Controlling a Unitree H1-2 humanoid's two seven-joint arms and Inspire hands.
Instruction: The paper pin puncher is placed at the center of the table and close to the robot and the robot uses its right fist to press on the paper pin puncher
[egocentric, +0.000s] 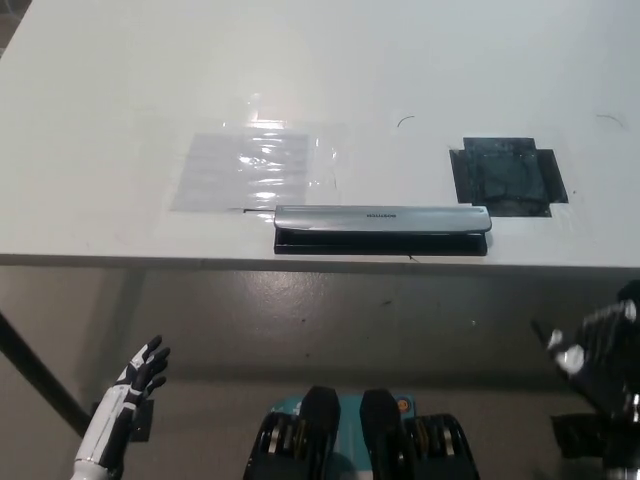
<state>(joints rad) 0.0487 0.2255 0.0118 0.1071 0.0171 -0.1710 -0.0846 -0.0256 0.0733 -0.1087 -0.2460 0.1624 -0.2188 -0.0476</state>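
The white table (120, 90) fills the upper half of the head view, its far and side edges cut off by the frame, so only the near edge shows in full, running across the middle of the picture. Below that edge lies grey floor (330, 320), dim and blotchy. On the table, left of centre, a clear plastic sheet (250, 170) lies flat; glare whitens it and its outline is hard to follow at the right side. To the right, well apart from the sheet, sits a dark square patch (508, 176) with notched corners and a wrinkled, shiny surface; what it is made of cannot be told. The paper pin puncher (382, 229) lies near the table's front edge, about the middle, lengthwise along that edge: a long silver top bar with a small dark label too small to read, over a black base that shows as a thin strip beneath. Its left end overlaps the sheet's near edge. The black right hand (592, 350) is at the lower right, above table level and partly cut off; dark and blurred, whether it is clenched or loose cannot be told. The white left hand (140, 372) rests at the lower left, below the table, dark-tipped fingers spread, holding nothing.
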